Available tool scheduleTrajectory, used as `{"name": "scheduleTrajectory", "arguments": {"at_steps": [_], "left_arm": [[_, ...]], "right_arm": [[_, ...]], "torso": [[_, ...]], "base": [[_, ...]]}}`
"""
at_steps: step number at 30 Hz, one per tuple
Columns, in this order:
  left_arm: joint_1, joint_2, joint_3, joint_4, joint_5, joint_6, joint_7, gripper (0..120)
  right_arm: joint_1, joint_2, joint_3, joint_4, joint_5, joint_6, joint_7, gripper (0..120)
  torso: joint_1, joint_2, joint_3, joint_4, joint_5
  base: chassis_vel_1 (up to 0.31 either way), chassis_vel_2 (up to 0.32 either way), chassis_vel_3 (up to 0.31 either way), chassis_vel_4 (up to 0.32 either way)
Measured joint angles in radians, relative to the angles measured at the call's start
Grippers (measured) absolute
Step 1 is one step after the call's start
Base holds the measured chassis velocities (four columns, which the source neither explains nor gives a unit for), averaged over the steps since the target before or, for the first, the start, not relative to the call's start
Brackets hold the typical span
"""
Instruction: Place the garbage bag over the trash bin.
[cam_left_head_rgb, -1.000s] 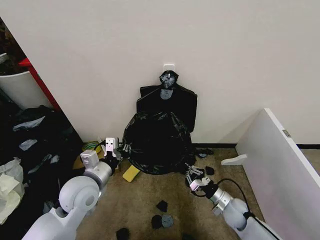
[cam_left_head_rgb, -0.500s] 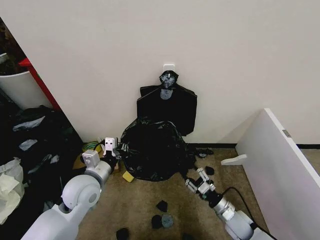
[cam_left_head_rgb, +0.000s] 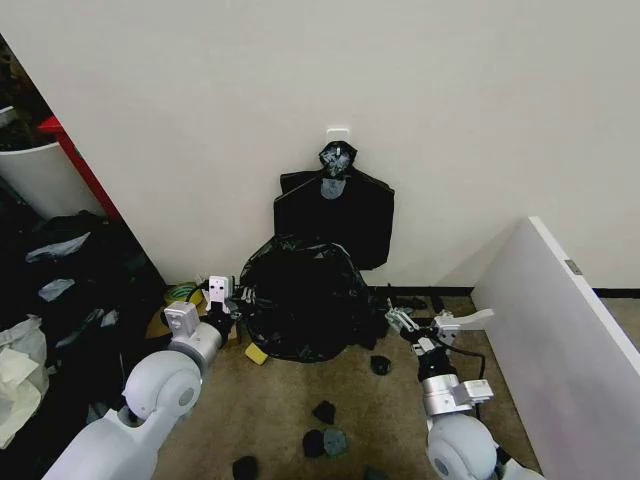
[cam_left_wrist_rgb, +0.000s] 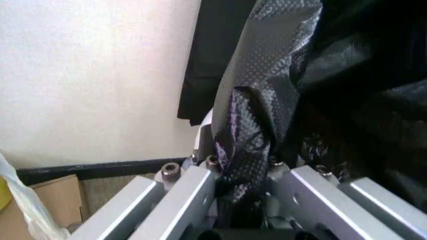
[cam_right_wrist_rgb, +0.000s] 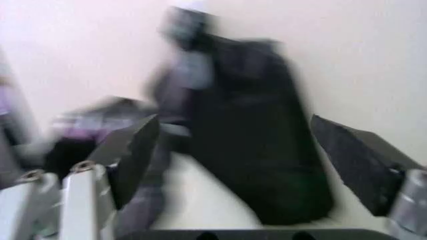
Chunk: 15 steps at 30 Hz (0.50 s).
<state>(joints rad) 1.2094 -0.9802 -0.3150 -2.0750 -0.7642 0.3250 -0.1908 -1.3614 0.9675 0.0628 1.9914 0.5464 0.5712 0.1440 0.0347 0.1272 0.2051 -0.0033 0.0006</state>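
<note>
A scatter of small black scraps lies on the brown carpet nearest the robot, at about 6 o'clock from the work. Beyond them the right gripper hangs at roughly 4 o'clock of the bagged bin, just beside its lower flank, its claw spread wide with nothing between the fingers; the right wrist view looks past those parted fingers toward the wall. At about 8 o'clock the left gripper is clamped narrow on a gathered fold of the garbage bag, and the left wrist view shows the dimpled black film pinched and bunched between its fingers. The bag drapes over a rounded form against the wall; the trash bin beneath is hidden by the plastic, so how far down the film reaches cannot be told. The film looks thin, light and limp, glossy enough to slip, and liable to tear or pull free if tugged hard; the safest hold appears to be a bunched fold near the hem, opposite the left grip, rather than a stretched flat face. Farthest back, at 12 o'clock, a flat black bundle with a knotted top hangs on the wall, apart from the task.
</note>
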Motion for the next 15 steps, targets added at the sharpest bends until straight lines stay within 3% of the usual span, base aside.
{"name": "scheduleTrajectory", "arguments": {"at_steps": [2, 4, 8, 15], "left_arm": [[-0.001, -0.002, 0.001, 0.000, 0.002, 0.001, 0.000, 0], [-0.001, -0.003, 0.001, 0.000, 0.002, 0.002, -0.001, 0], [0.003, -0.004, 0.001, -0.002, 0.004, 0.002, -0.001, 0], [0.006, -0.004, 0.000, -0.006, 0.005, 0.002, -0.002, 0]], "right_arm": [[-0.014, -0.018, 0.017, -0.018, -0.062, 0.029, -0.100, 71], [-0.017, -0.020, 0.022, -0.025, -0.100, 0.028, -0.107, 70], [-0.031, -0.019, 0.030, -0.033, -0.241, -0.010, -0.070, 52], [-0.037, -0.016, 0.021, -0.015, -0.296, -0.077, -0.019, 28]], "torso": [[0.000, 0.000, 0.000, 0.0000, 0.0001], [0.000, 0.000, 0.000, -0.0001, 0.0002], [0.000, 0.000, 0.000, 0.0000, 0.0002], [0.000, 0.000, 0.000, 0.0000, 0.0001]], "base": [[0.000, 0.000, 0.000, 0.000], [0.000, 0.000, 0.000, 0.000], [0.000, 0.000, 0.000, 0.000], [0.000, 0.000, 0.000, 0.000]]}}
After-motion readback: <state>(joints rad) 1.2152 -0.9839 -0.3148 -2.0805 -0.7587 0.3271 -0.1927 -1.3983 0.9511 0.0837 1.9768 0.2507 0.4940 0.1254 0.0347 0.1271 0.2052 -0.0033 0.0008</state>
